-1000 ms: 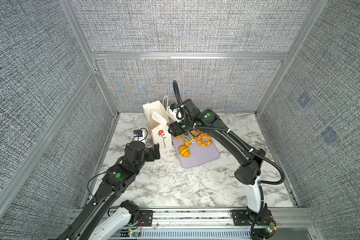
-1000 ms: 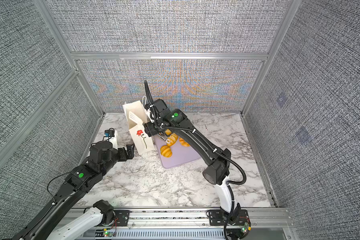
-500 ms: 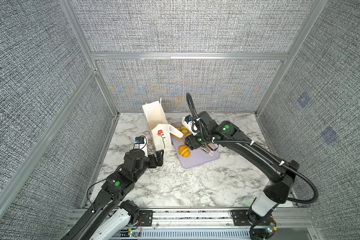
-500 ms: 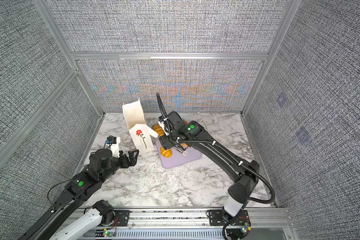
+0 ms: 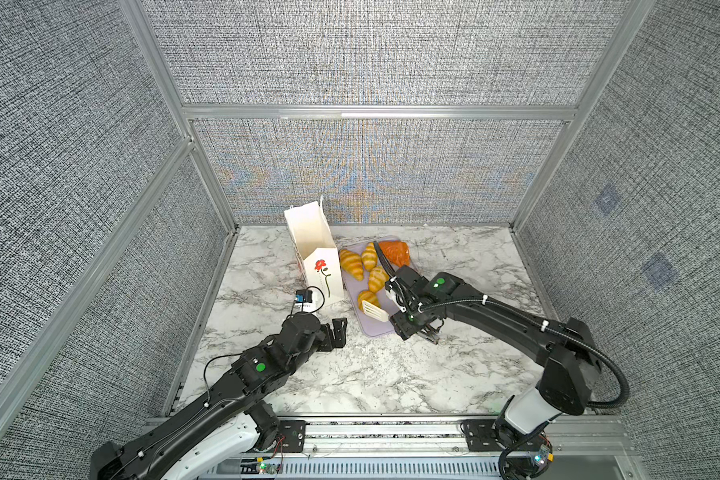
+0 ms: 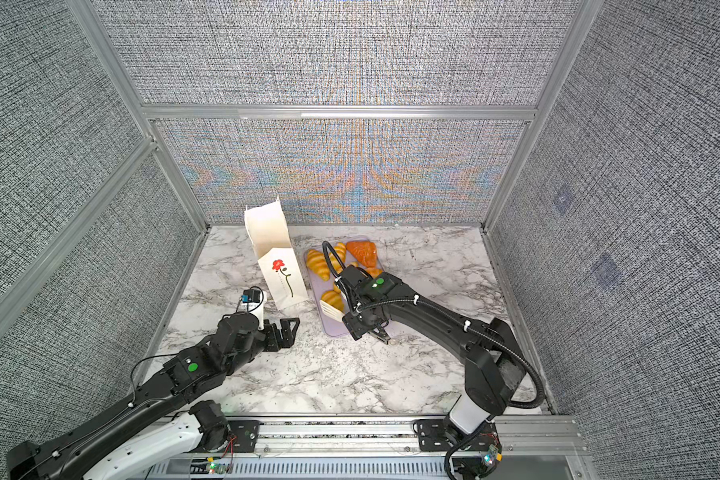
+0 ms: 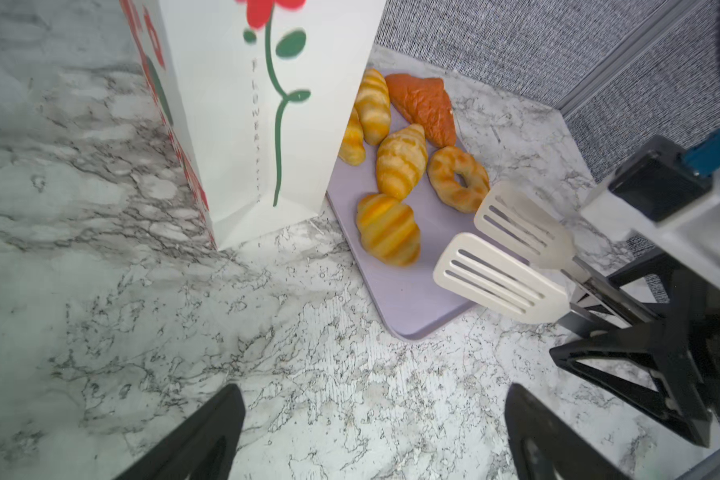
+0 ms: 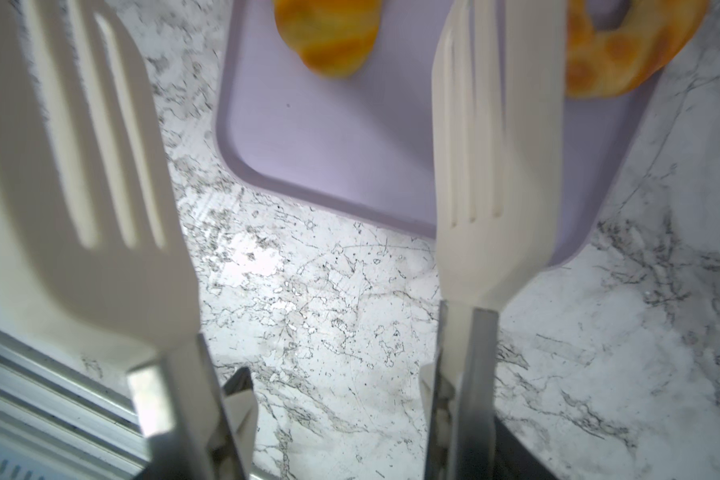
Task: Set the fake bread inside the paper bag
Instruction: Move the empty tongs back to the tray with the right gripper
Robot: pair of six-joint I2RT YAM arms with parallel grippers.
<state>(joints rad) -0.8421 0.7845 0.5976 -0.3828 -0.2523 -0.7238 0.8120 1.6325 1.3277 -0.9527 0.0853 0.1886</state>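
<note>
Your left gripper (image 5: 338,332) hung with jaws wide apart over the table (image 5: 350,374), just in front of the standing paper bag (image 5: 321,257). Your right gripper (image 5: 419,330) was clamped on the tongs (image 5: 373,309). Their blades were spread over the near edge of the tray (image 5: 376,327), and the bread (image 5: 351,264) lay on that tray beside the bag.

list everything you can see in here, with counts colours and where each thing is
paper bag: one, white with a red flower, standing on the table beside the tray
striped croissants: four, golden-yellow, on the tray, one partly hidden behind the bag
ring pastry: one, golden, on the tray's side away from the bag
triangular pastry: one, orange-brown, tray's far end
tray: one, lilac, flat on the table
tongs: one pair, white slotted blades, apart at the tray's near end
table: one, grey-veined marble
left gripper: black, open, empty, before the bag
right gripper: black, shut on the tongs
</note>
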